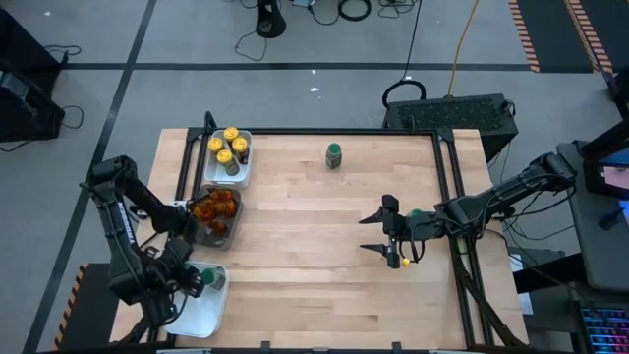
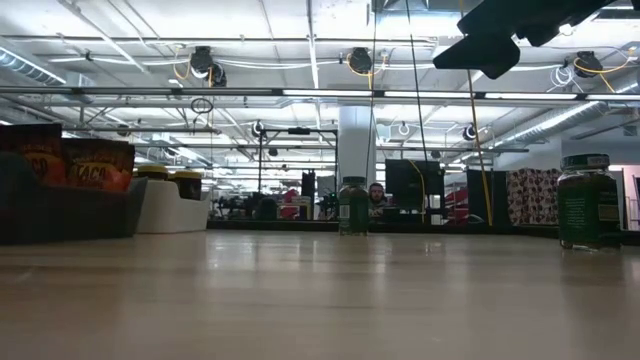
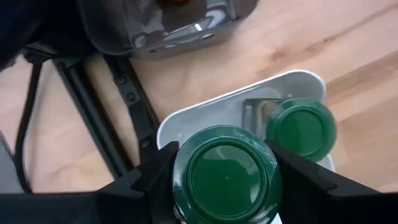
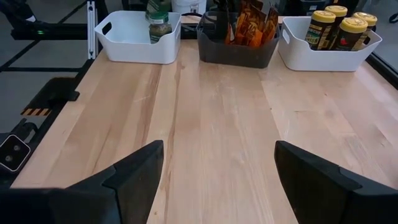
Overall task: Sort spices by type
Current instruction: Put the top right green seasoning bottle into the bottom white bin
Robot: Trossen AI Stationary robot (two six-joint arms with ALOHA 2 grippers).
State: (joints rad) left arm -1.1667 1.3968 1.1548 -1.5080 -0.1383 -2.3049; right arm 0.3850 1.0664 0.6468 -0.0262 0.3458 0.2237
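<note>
1 green-lidded jar (image 1: 335,154) remains at 12 o'clock; left gripper (image 3: 225,180) clasps another over its tray (image 3: 186,118), right gripper (image 1: 385,234) wide, empty.

Table (image 4: 217,143): pale wood planks, smooth satin finish | white trays (image 4: 134,43): glossy moulded plastic | grey tray (image 3: 180,31): shiny plastic just beyond the left gripper's fingers (image 3: 155,171) | green lids (image 3: 225,177): smooth plastic, soft sheen | packets (image 4: 252,22): glossy orange-brown foil | fingers: matt black plastic | jar (image 2: 590,205): clear glass, paper label
</note>
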